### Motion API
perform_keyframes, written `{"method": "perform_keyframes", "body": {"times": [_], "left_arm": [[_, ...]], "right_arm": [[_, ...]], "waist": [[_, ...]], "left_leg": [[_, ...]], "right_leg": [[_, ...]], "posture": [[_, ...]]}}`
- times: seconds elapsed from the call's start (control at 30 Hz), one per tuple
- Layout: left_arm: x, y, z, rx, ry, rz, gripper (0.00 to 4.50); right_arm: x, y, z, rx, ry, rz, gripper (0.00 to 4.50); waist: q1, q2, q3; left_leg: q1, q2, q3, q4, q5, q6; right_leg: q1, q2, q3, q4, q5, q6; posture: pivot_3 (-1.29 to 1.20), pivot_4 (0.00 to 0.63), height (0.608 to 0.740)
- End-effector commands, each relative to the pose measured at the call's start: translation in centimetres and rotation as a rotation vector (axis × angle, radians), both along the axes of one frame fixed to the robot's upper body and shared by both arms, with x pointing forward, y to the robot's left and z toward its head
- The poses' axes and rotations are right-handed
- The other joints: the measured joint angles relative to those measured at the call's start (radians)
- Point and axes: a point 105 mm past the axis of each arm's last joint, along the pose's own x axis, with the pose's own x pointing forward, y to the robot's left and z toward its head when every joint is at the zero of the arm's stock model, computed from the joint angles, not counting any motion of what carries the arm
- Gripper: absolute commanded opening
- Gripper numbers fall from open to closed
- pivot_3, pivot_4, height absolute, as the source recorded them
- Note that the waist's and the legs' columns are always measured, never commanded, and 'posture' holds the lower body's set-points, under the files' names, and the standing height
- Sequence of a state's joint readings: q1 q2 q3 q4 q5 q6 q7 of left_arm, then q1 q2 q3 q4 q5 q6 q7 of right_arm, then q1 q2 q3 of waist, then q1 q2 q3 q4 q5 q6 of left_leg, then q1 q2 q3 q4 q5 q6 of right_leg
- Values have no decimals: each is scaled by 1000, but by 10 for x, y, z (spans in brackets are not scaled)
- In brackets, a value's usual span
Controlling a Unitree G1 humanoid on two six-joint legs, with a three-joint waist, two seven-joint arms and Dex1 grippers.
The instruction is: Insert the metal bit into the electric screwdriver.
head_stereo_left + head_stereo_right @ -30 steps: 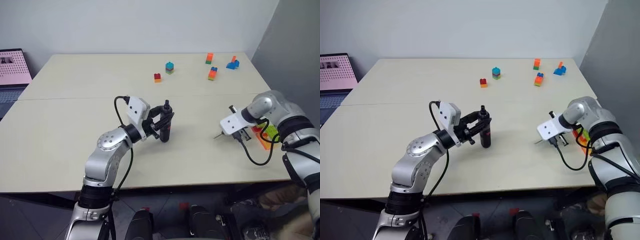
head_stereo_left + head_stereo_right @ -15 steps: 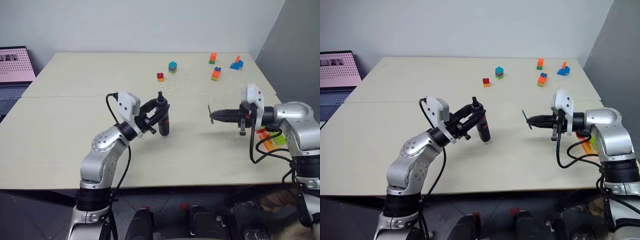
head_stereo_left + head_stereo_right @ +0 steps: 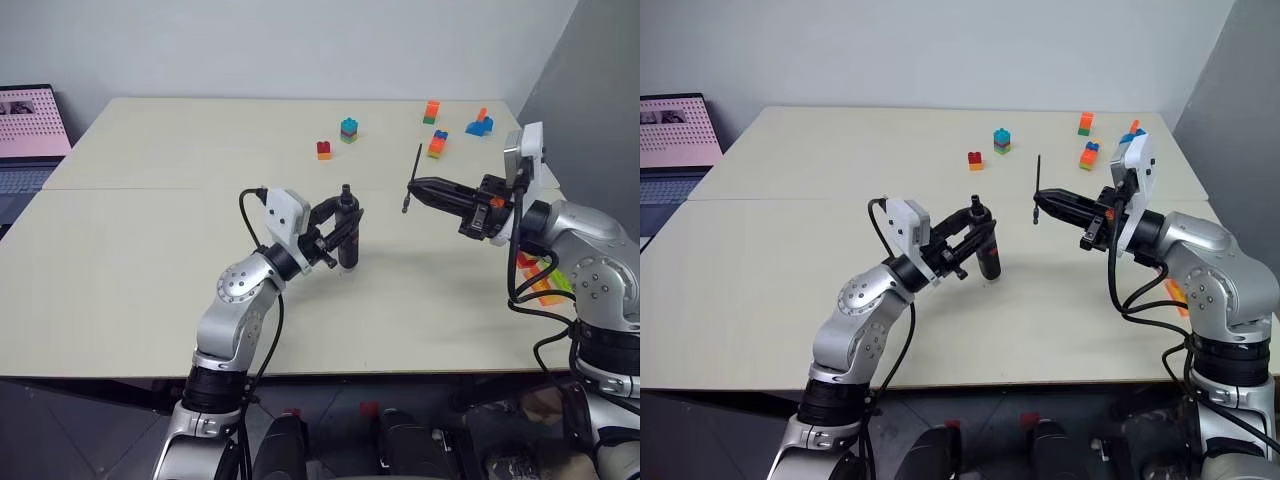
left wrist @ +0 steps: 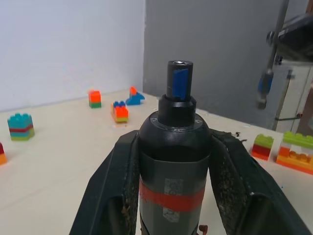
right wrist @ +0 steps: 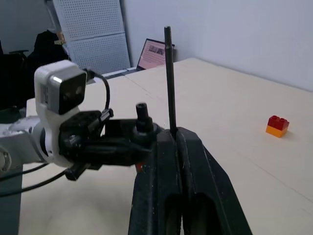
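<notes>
Left eye view: left tool (image 3: 345, 232) clamped on the electric screwdriver (image 3: 348, 235), held roughly upright above the worktop (image 3: 130, 260), socket end up. Right tool (image 3: 418, 190) pinched shut on the metal bit (image 3: 411, 178), held upright in the air at 3 o'clock from the screwdriver, apart from it. Toy bricks (image 3: 348, 129) far off at 12 o'clock, more toy bricks (image 3: 540, 280) at 4 o'clock under the right arm, a laptop (image 3: 25, 130) at 10 o'clock. Nothing between bit and screwdriver.

Right eye view: same scene. Bit top higher than the screwdriver top, with an open gap between them.

Left wrist view: both black fingers (image 4: 115, 186) tight on the dark body with its red band. Open hole at the top, facing up.

Right wrist view: thin bit squeezed between the closed fingers (image 5: 168, 166), sticking up past them, screwdriver beyond it.

Could go wrong: bit pointing up and down across the tool, so needs a turn and careful aim at the small hole. A little off and likely to hit the rim, slip in the thin pinch, or push the screwdriver askew.
</notes>
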State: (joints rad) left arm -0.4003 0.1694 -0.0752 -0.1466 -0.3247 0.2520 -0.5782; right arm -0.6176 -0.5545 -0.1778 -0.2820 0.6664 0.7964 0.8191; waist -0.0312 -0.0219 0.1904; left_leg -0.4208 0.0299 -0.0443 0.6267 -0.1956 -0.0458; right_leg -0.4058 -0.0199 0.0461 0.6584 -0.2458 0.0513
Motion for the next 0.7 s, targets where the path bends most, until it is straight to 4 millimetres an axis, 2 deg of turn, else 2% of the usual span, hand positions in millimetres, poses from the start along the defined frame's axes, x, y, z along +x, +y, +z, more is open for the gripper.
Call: {"method": "perform_keyframes", "body": {"times": [0.03, 0.2, 0.5, 0.7], "left_arm": [[-5, -4, 12, -19, -73, 11, 1653], [-8, -9, 11, -45, -74, 51, 1653], [-2, -9, 21, -89, -153, 234, 1653], [4, -8, 18, -83, -170, 313, 1653]], "right_arm": [[-8, 7, 22, 33, -86, 17, 0], [-7, 18, 33, 75, -126, -12, 0], [-5, 46, 51, 105, -192, -100, 0], [-2, 63, 52, 111, -175, -147, 0]], "waist": [[0, 0, 0], [-1, 0, 0], [0, 0, 0], [1, 0, 0]], "left_leg": [[0, 0, 0, 0, 0, 0], [0, 0, 0, 0, 0, 0], [0, 0, 0, 0, 0, 0], [0, 0, -1, 0, 0, 0]], "right_leg": [[0, 0, 0, 0, 0, 0], [0, 0, 0, 0, 0, 0], [0, 0, 0, 0, 0, 0], [0, 0, 0, 0, 0, 0]], "posture": [[0, 150, 740], [0, 150, 740], [0, 150, 740], [0, 150, 740]]}}
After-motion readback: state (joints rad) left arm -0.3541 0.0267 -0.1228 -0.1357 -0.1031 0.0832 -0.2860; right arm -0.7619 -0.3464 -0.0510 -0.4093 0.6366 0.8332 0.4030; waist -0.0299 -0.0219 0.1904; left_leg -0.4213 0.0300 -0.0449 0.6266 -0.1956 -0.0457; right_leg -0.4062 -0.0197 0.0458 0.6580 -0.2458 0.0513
